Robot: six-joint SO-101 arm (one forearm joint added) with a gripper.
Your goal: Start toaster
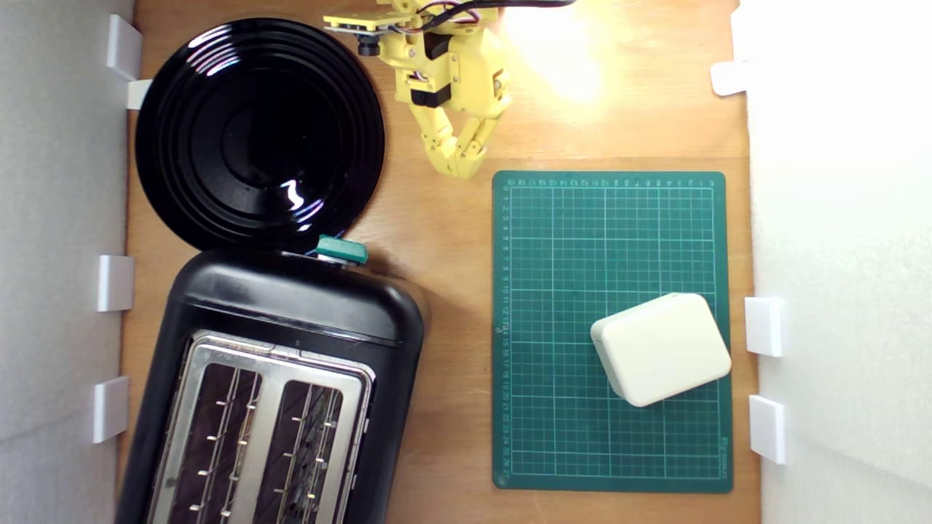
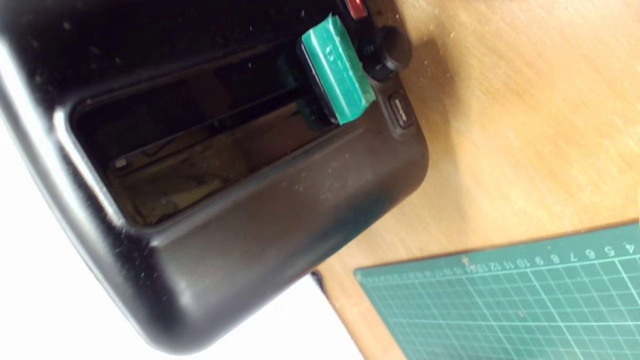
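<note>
Hovering upper centre, gripper [image 1: 460, 161] jaws pressed together, empty; advise pressing the toaster [image 1: 291, 320] lever [image 1: 341, 249] squarely down.

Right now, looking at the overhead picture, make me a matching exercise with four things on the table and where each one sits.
Things:
1. toaster
2. plate
3. white box
4. gripper

Places, by the exterior view:
A. on the green cutting mat
B. bottom left corner
C. top centre, over bare wood
D. top left, just above the teal lever

Pairs: 1-B, 2-D, 3-A, 4-C
</note>
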